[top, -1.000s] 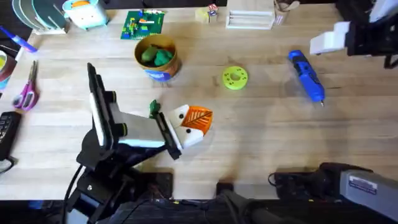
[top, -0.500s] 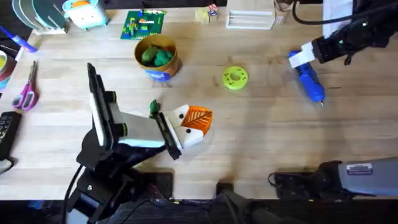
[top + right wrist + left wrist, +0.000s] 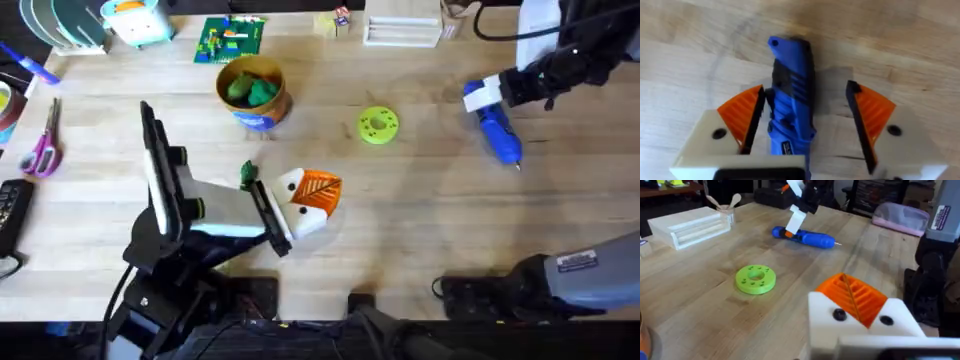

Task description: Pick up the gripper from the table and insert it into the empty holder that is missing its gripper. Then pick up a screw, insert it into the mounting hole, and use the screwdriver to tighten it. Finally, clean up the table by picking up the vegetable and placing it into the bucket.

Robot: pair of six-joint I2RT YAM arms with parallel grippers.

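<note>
the right gripper [image 3: 805, 120] hangs over the blue screwdriver [image 3: 494, 121], which lies flat near the right edge of the table [image 3: 420, 230], its thin metal tip pointing toward the front edge. the right wrist view shows the fingers spread wide, one orange pad [image 3: 745, 114] close against one side of the blue body and the other pad standing off on the far side; nothing is pinched yet. judging by this, the step in hand is fetching the screwdriver for the tightening part of the job. the next move calls for settling lower so both pads bracket the thick body evenly, then closing squarely so the tool does not roll or twist out.

the left gripper [image 3: 312, 198] rests low near the middle of the table, toward the front edge, showing an orange ribbed pad against a white block; whether its fingers are pressed together or apart cannot be told. a small dark-green vegetable [image 3: 248, 175] lies on the table just beside the left arm. the tan bucket [image 3: 253, 92] stands toward the back edge, left of the middle, with green items already inside. a lime-green disc [image 3: 378, 125] lies between the bucket and the screwdriver.
</note>
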